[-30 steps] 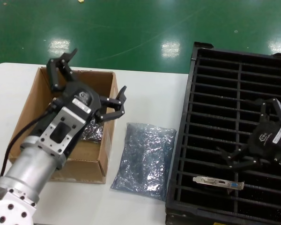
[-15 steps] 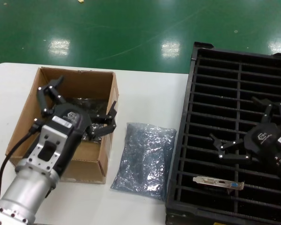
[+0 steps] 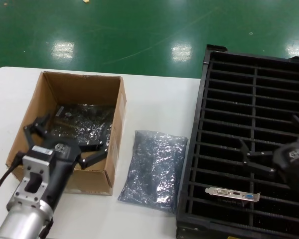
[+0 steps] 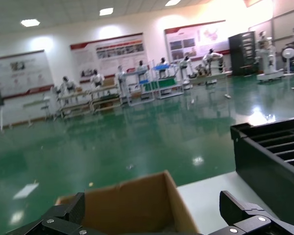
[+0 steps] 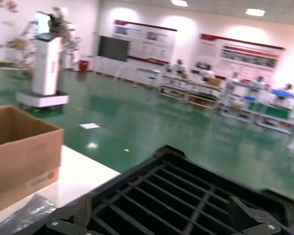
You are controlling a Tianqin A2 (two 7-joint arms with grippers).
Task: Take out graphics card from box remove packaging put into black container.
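Observation:
The graphics card (image 3: 232, 194) stands in a near slot of the black container (image 3: 254, 99), its silver bracket with the blue port facing up. The packaging (image 3: 154, 169), a crinkly silvery bag, lies flat on the table between the container and the box (image 3: 79, 82). More shiny bagged items (image 3: 84, 122) lie inside the box. My left gripper (image 3: 67, 142) hangs open over the box's near side, holding nothing. Over the container's right part, beyond the card, my right gripper (image 3: 274, 139) is open and empty. The box (image 4: 137, 205) shows between the left fingers (image 4: 237, 210).
The white table (image 3: 154, 104) ends at a green floor (image 3: 139, 30) beyond it. The right wrist view looks across the container's ribs (image 5: 176, 191), with the box (image 5: 19, 147) and a bag corner (image 5: 19, 213) to one side.
My left arm has drawn back from above the box's far side to its near side. The right gripper has slid right across the container. Both stayed open.

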